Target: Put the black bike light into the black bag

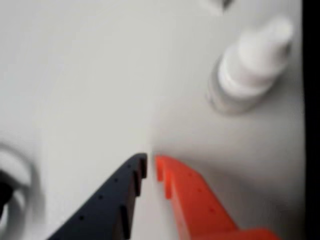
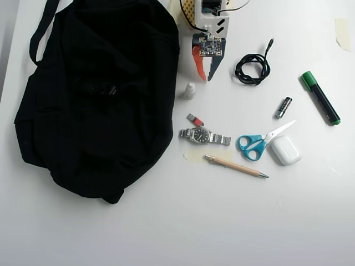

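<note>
The black bag (image 2: 94, 94) lies floppy over the left half of the table in the overhead view, its strap (image 2: 41, 27) looping off the top left. The black bike light lies on the upper middle of the bag. My gripper (image 2: 205, 77) hangs just right of the bag's upper edge, pointing down the picture. Its orange finger (image 2: 197, 61) and dark finger (image 2: 215, 65) meet at the tips with nothing between them. The wrist view shows the gripper (image 1: 150, 167) shut over bare white table, the tips almost touching.
A small white dropper bottle (image 2: 189, 90) (image 1: 250, 65) stands just below-left of the gripper. A coiled black cable (image 2: 252, 67) lies to its right. Further down lie a battery (image 2: 283, 107), green marker (image 2: 320, 97), watch (image 2: 204, 134), scissors (image 2: 260, 141), pencil (image 2: 236, 166) and white case (image 2: 285, 150).
</note>
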Tool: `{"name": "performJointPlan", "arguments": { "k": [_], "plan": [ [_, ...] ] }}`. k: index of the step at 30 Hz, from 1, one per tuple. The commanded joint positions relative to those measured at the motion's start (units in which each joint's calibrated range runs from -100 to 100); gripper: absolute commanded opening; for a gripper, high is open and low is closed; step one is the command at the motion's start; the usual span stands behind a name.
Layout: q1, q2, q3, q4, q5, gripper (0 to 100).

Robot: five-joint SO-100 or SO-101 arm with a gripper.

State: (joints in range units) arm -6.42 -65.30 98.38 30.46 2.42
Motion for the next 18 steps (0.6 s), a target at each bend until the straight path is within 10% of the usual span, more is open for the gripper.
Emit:
{"name": "performJointPlan", "arguments": {
  "k": [1, 18],
  "plan": [
    [0.3, -1.7, 0.9, 4.2, 0.4, 2],
    [1.9, -23.6, 1.3, 30.2, 0.9, 2]
  ]
}}
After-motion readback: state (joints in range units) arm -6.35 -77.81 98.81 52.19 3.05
